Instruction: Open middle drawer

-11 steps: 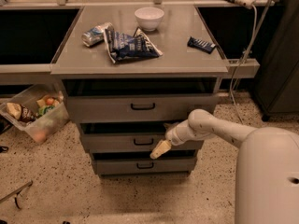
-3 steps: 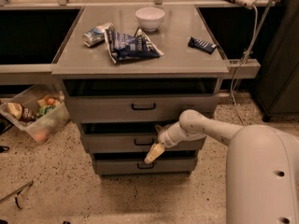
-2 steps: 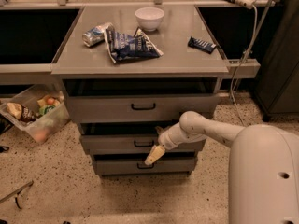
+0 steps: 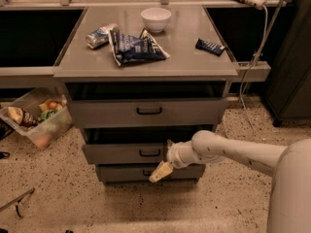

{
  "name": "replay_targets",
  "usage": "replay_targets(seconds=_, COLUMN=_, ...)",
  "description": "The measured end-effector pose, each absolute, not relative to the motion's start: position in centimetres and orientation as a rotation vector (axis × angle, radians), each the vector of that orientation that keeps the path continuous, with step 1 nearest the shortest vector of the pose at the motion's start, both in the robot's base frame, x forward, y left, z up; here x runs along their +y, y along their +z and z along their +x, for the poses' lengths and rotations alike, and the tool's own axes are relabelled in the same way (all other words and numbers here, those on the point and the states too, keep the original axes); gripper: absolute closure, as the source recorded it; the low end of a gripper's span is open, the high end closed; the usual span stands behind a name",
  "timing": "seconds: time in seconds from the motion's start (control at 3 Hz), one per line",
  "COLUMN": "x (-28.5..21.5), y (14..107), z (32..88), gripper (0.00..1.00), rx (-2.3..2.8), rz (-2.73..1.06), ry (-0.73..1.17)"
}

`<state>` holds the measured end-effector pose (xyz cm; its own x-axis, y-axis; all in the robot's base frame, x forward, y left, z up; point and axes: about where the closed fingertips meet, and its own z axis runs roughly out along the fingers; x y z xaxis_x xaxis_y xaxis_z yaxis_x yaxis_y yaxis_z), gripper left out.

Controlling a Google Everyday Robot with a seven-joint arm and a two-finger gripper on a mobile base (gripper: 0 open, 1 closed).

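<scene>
Gripper still low; at middle drawer front

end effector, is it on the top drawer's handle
No, the end effector is low by the middle drawer front, well below the top drawer.

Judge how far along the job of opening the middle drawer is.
Done: the claw is at the front of the cabinet. In hand: it hangs just below and right of the handle of the middle drawer, not on it. Left: little or nothing, the drawer is already pulled out.
</scene>
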<state>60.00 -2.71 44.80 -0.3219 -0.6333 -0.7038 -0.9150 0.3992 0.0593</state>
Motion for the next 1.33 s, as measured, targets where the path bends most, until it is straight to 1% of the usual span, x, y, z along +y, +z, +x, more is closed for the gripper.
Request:
replay_targets(seconds=0.33, x=-2.7, y=44.8, z=60.0, gripper=0.00, rx=2.064, rz=-1.316, ry=0.614)
replay_targets(seconds=1.0, x=-2.2, y=46.0, z=61.3, gripper=0.00, rx=1.958, rz=-1.303, ry=0.465)
replay_targets(seconds=1.33, x=-2.3, y=45.0, z=61.8, gripper=0.00, rx=1.951, rz=-1.303, ry=0.414)
